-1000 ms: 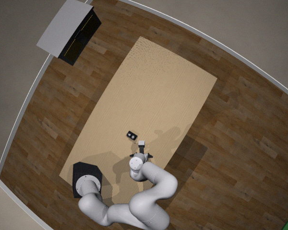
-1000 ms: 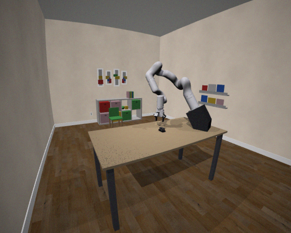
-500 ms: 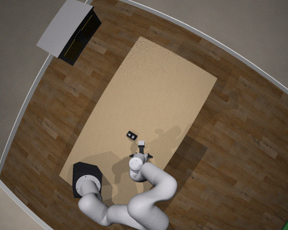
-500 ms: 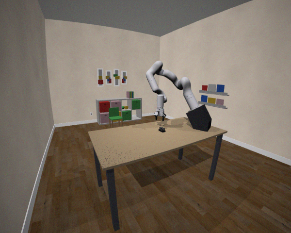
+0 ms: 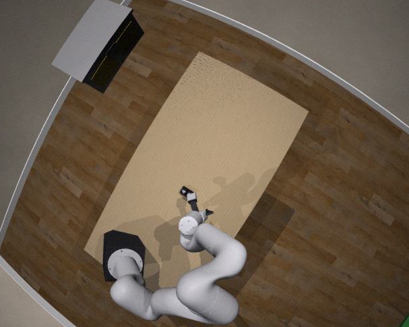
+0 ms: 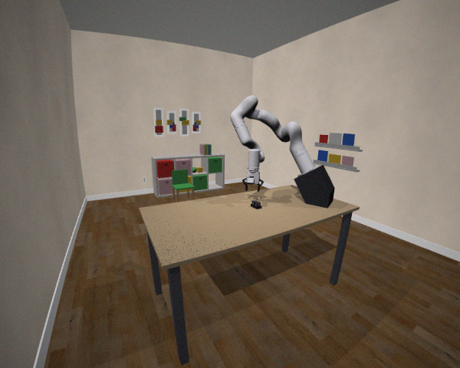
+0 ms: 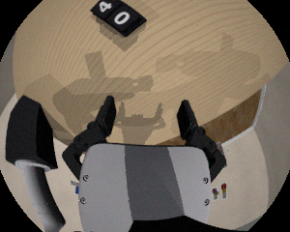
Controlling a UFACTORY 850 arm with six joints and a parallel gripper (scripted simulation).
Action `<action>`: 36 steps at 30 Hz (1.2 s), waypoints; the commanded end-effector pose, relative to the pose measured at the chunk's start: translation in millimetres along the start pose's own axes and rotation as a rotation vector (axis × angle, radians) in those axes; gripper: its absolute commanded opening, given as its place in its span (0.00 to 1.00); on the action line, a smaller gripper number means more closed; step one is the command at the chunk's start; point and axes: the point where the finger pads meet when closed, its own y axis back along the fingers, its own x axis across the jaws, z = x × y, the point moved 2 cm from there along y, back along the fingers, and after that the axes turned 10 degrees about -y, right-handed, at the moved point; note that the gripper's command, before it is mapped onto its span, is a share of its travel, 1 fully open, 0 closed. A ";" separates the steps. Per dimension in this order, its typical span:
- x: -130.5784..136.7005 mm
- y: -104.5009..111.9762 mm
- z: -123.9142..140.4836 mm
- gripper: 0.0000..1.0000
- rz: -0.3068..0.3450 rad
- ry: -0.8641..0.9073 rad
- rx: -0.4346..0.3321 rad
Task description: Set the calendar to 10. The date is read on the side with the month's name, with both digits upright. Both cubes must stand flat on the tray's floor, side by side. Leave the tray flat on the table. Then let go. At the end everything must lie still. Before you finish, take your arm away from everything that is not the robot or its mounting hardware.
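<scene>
Wooden plank floor [image 6: 261, 317] spreads under a long pale table [image 6: 206, 233] on dark legs, with cream walls around. On the far wall side stands a white shelf unit [image 6: 187, 156] with coloured bins, a green chair [image 6: 181, 180] before it, and two wall shelves [image 6: 337, 147] carrying coloured blocks hang to the right. The white arm [image 6: 280, 128] rises from a dark tilted base block [image 6: 315, 185] at one corner of the table, bends over in a high loop and comes down with its wrist pointing at the table top. The gripper [image 7: 147, 116] hangs above the wood with its dark fingers spread wide apart and nothing between them. The calendar tray [image 7: 118, 15], small and black, sits flat on the table ahead of the gripper and apart from it, near the middle of the table in the top view [image 5: 185, 191]. Two dark cubes stand in it side by side; in the wrist view their upper faces show a white 4 on the left cube [image 7: 105, 7] and a white 0 on the right cube [image 7: 124, 18]. The side with the month's name cannot be made out.
</scene>
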 end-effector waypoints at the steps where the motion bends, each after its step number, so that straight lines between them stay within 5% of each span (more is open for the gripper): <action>1: -4.9 2.0 -15.4 1.00 -0.008 0.112 -0.017; 16: -42.3 16.8 -81.6 1.00 -0.013 0.619 -0.014; 26: -56.7 22.7 -100.8 1.00 -0.015 0.775 -0.012; 27: -56.7 22.7 -100.8 0.49 -0.015 0.775 -0.012; 36: -56.7 22.7 -100.8 0.49 -0.015 0.775 -0.012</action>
